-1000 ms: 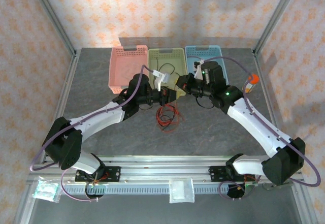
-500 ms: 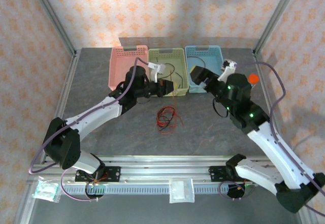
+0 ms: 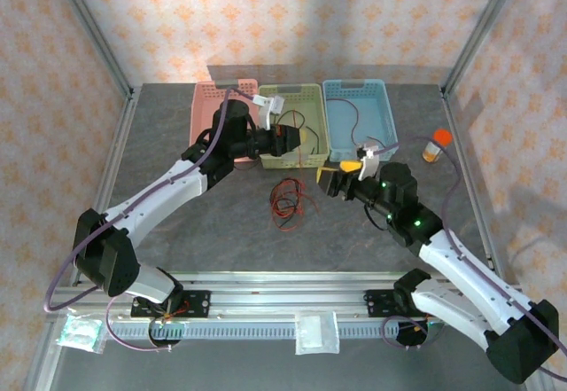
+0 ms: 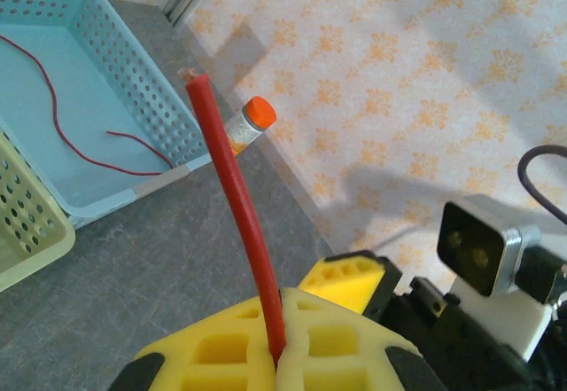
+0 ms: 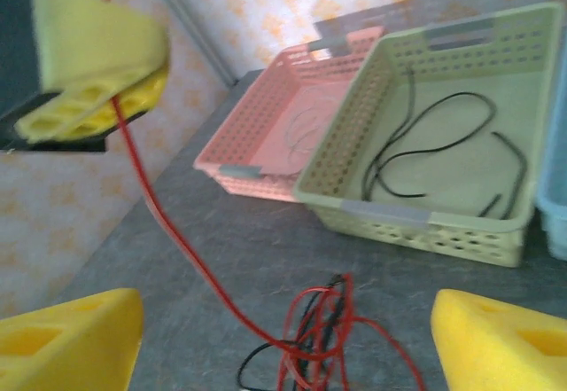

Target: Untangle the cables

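Top external: table is bounded by frame rails, with bare surface on both sides of the tangle at frame centre. Left arm is stretched from lower left to upper centre. Left gripper is clamped on one red cable, which is strung down to the tangle. Right arm is bent in from lower right. Right gripper is just right of the tangle, jaws wide apart, nothing held. Pink basket, green basket and blue basket are lined along the far edge. Orange-capped vial stands right of blue.
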Controlling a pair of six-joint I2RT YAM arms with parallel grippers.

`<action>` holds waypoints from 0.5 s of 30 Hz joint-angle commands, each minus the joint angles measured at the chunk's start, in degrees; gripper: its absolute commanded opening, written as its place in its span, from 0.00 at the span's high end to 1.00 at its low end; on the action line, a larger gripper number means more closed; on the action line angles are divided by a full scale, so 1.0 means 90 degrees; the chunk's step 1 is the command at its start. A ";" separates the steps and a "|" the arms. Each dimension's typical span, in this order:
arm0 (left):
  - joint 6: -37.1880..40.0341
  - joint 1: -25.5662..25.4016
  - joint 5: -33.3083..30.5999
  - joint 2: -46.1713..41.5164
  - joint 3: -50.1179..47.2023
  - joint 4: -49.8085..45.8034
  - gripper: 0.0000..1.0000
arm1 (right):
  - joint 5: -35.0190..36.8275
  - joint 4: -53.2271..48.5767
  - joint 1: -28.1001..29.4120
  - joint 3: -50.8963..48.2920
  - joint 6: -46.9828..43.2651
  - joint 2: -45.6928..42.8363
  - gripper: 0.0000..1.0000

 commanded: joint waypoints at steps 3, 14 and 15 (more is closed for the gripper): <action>-0.0051 0.0040 0.0201 -0.0228 0.0257 -0.0058 1.00 | -0.0723 0.1727 0.0308 -0.0210 -0.0238 0.0455 0.27; -0.0352 0.0036 0.0273 -0.0257 0.0201 0.0128 1.00 | -0.0392 0.3049 0.0619 -0.0115 -0.0324 0.1964 0.46; -0.0353 0.0032 0.0281 -0.0252 0.0198 0.0137 1.00 | -0.0370 0.3106 0.0617 -0.0084 -0.0334 0.2058 0.48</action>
